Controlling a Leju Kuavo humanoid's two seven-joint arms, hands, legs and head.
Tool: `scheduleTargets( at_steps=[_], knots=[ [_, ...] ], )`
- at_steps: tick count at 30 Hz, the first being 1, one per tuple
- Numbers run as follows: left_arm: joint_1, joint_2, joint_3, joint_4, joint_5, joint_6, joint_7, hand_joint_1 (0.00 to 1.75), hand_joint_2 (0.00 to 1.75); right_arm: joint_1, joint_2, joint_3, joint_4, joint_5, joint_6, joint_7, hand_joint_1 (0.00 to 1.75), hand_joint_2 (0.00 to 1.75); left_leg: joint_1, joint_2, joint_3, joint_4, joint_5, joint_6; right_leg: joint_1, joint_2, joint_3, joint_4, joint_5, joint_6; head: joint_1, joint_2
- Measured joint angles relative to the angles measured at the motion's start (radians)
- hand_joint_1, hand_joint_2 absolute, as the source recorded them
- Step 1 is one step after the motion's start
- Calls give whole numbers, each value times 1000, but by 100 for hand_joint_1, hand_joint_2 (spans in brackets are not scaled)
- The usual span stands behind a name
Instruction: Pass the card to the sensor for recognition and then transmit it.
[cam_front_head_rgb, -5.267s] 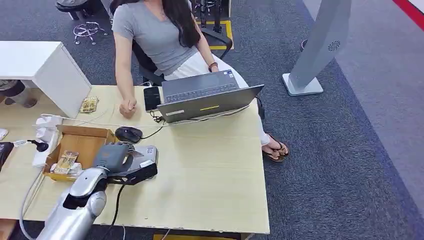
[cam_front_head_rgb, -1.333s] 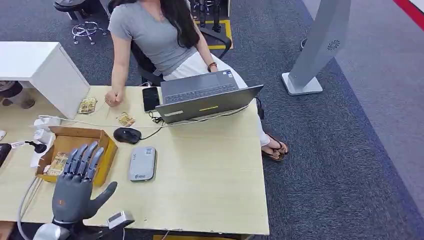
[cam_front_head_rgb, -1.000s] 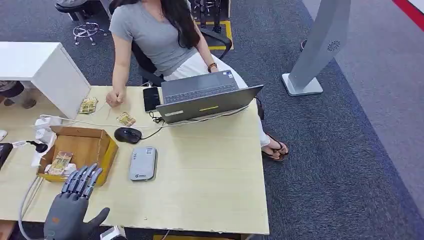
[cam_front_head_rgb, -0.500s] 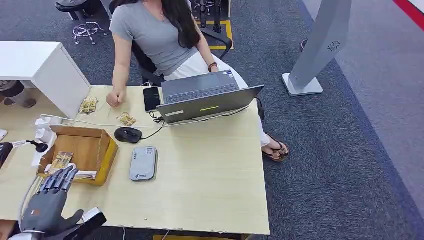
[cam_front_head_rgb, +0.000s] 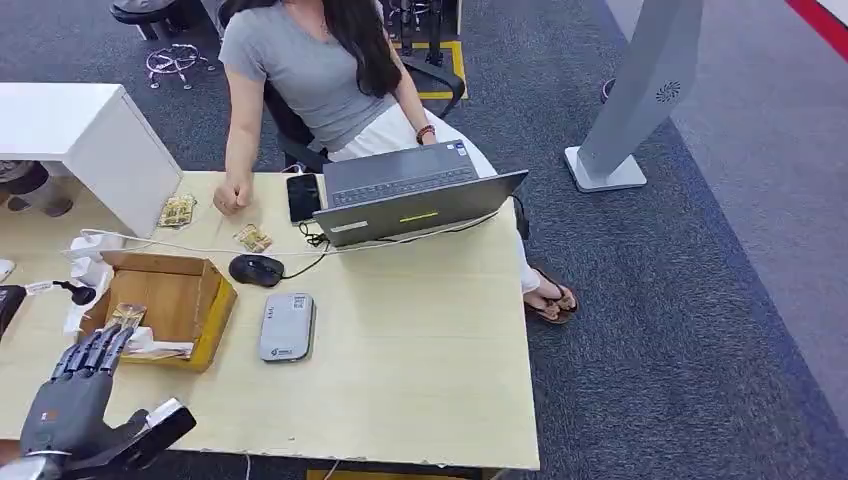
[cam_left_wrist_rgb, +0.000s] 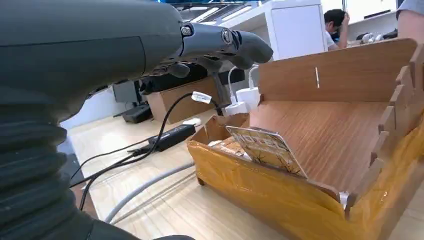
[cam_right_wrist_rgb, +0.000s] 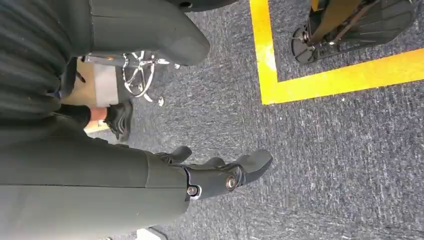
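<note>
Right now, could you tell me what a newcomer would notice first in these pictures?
The left hand, fingers spread, hovers at the desk's near-left corner, just short of the cardboard box with a card propped inside. A person sits at the far side behind an open laptop. A grey sensor lies flat mid-desk, beside the box.

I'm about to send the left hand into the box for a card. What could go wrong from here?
1. The left hand is open with fingers spread, just short of the cardboard box; its near wall could catch the fingers or get pushed along the table.
2. The card leans tilted against that wall, over other cards, so the fingers might knock it flat or lift several.
3. Cables lie beside the box and could snag.
</note>
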Motion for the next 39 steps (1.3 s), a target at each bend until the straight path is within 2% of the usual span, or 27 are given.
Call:
scheduleTargets(
  at_steps=[15, 23, 39],
  knots=[
    [-119, -31, 21, 77, -32, -80, -9, 0, 175, -3, 0, 1, 0, 46, 18, 0, 0, 175, 0, -1, 0, 0, 0, 0, 0, -1, 0, 0, 0, 0, 0, 0],
    [-202, -58, -28, 143, -55, -100, 13, 0, 175, -8, 0, 2, 0, 63, 23, -3, 0, 175, 0, -1, 0, 0, 0, 0, 0, -1, 0, 0, 0, 0, 0, 0],
    [-218, -63, -70, 177, -39, -100, 37, 0, 175, -7, 0, 2, 0, 73, 23, -2, 0, 175, 0, 0, 0, 0, 0, 0, 0, 0, 0, 0, 0, 0, 0, 0]
  ],
)
